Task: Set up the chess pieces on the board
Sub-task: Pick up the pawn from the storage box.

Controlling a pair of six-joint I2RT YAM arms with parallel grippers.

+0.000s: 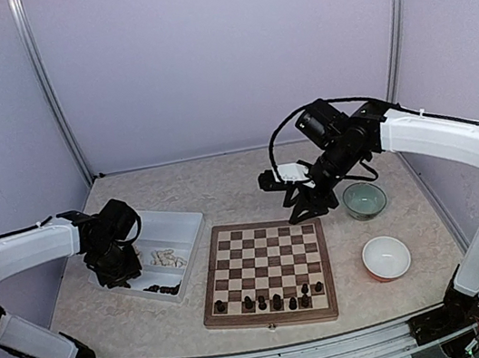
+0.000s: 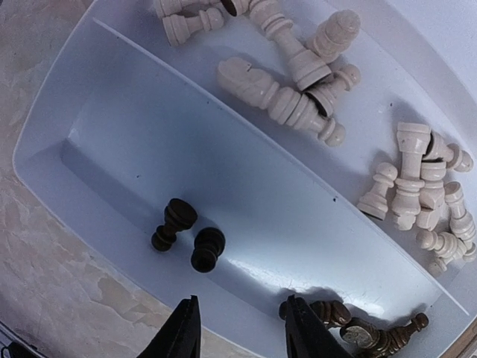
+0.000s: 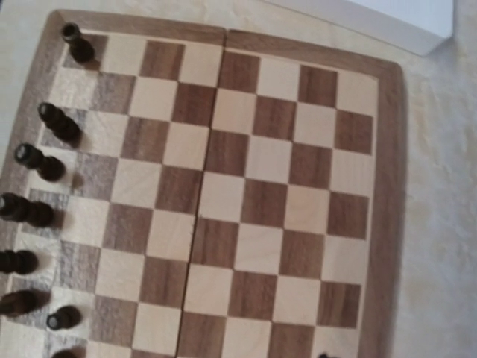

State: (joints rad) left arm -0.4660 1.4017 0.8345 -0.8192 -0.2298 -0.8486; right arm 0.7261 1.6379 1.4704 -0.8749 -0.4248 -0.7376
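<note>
The left claw (image 2: 242, 332) was seen poised over the white tray (image 2: 112, 112), its jaws partly apart with nothing between them. Just ahead of it on the tray floor lay one dark pawn (image 2: 207, 248) and a second dark pawn (image 2: 173, 224) close beside it, well apart from the cream pieces (image 2: 298, 89). The step in hand was judged to be the fetching of a dark piece. It was thought best that the jaws be centred on the nearer pawn alone, lowered past its head and closed on its body, so that its neighbour was not nudged. The board (image 1: 265, 248) lay on the surface (image 1: 222, 182) just beside the tray, with dark pieces (image 1: 277, 301) ranged along its near row. The right claw (image 1: 303, 200) was held above the board's far edge; it was partly open; whether it was opening further could not be told.
</note>
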